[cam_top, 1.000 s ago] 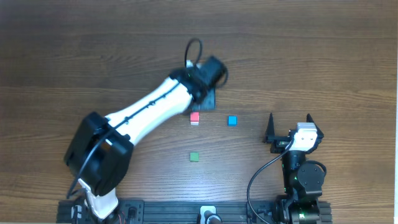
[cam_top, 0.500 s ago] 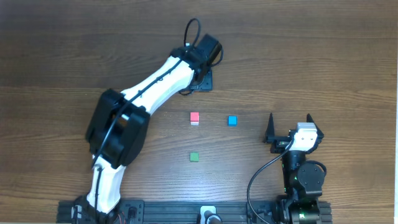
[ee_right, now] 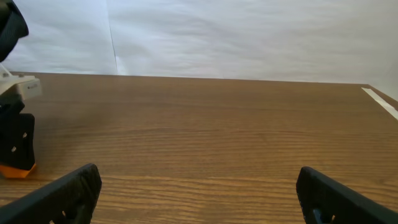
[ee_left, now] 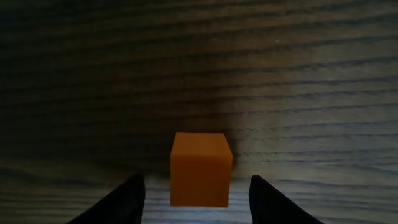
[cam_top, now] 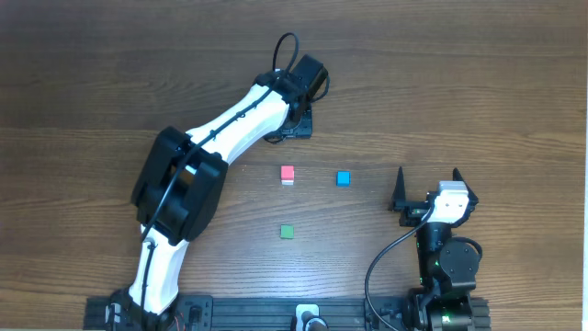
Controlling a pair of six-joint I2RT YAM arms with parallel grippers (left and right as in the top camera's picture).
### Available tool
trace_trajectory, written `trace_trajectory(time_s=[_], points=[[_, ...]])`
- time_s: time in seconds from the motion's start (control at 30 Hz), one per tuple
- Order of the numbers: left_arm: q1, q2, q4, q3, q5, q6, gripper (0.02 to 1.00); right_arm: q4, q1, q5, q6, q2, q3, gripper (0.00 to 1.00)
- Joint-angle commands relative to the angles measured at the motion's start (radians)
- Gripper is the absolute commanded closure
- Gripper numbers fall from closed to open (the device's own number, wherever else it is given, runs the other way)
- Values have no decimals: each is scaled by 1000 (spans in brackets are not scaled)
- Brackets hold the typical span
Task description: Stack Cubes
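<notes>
Cubes sit on the wooden table [cam_top: 478, 74], one stacked on another. The orange cube [ee_left: 201, 169] rests flat on the wood grain at the far side of the table. Its top face is lit a warm orange, its near face is darker, and its edges are crisp.

The left end effector [ee_left: 196, 186] is set down around it with its two dark fingers spread wide. One finger stands on each side of the cube, and a strip of bare table shows between each finger and the block, so nothing is gripped. The right wrist view shows a sliver of orange at table level beneath the black finger of that same tool.

Nearer the arm bases, a pink cube [cam_top: 288, 173] on top of a white one lies near the middle of the table, and a blue cube [cam_top: 343, 178] is near it on the right. A green cube [cam_top: 287, 233] sits closer to the bases, in line with the pink one. All are well apart from the orange block.

The white left arm [cam_top: 230, 138] stretches diagonally up the table, with a black cable [cam_top: 285, 69] looped at its wrist. The right end effector [cam_top: 428, 179] is low at the right, close to its base. Its fingers are parted wide and empty, and it is clear of every cube. A white wall [ee_right: 249, 37] rises behind the table's far edge.
</notes>
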Motion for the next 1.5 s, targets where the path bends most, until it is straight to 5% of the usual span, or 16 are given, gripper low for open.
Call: trace_trajectory(time_s=[0.03,0.5,0.9,1.23,1.5], points=[[10,37,9,15,-5,14,474,-2,-5,10,-5,-5,-5,7],[16,63,33,15,-1,10,647,-2,-5,10,-5,-5,-5,7],[15,52,37,15,15,3,912,-2,-5,10,-5,-5,-5,7],[-31,-193,-67,-10,14,-21,976,-2,-5,10,-5,-5,-5,9],[-140,-488,-5,-294,-9,-137,976,-2,-5,10,-5,-5,-5,9]])
